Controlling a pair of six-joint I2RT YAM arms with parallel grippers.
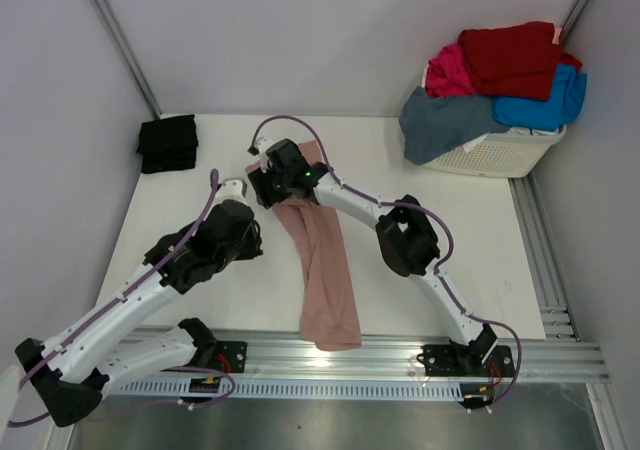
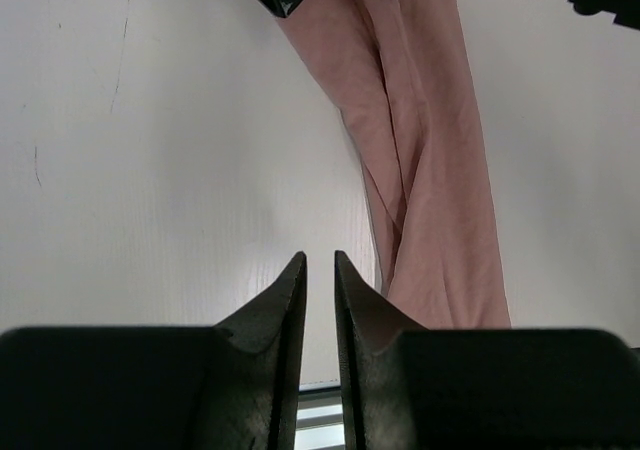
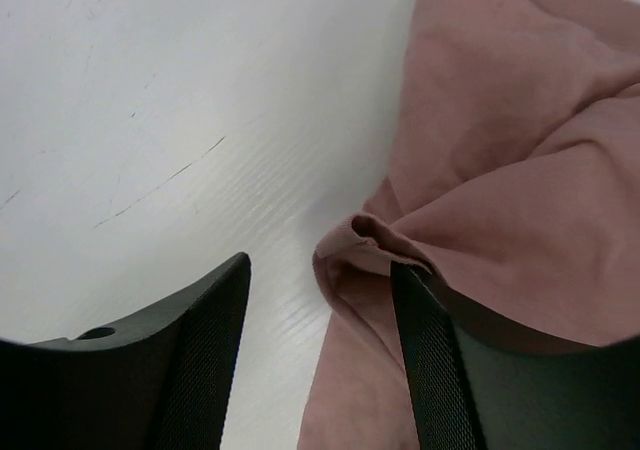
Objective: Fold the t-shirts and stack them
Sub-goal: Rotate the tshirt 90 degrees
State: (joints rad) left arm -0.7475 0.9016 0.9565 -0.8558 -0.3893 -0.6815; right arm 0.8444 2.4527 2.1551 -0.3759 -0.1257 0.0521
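Pink t-shirt [image 1: 325, 260] lies drawn out on the worktop [image 1: 480, 230]; right pincer spread over its far end, left pincer idle beside it.
The pink t-shirt runs as a long narrow band from mid-worktop to the near edge, where its end overhangs the rail. The right gripper [image 3: 320, 265] stands with its fingers spread; a bunched fold of the pink cloth lies between them, not pinched. The left gripper [image 2: 318, 260] hangs over bare worktop just left of the band, fingers nearly pressed together with a thin slit between them and nothing in it. A folded black t-shirt [image 1: 167, 143] sits at the far-left corner. At the far-right corner a white basket [image 1: 500, 155] holds a red t-shirt [image 1: 510, 58], a magenta one [image 1: 450, 70], a bright-blue one [image 1: 545, 105] and a slate-blue one [image 1: 445, 120], the last draped over its rim.
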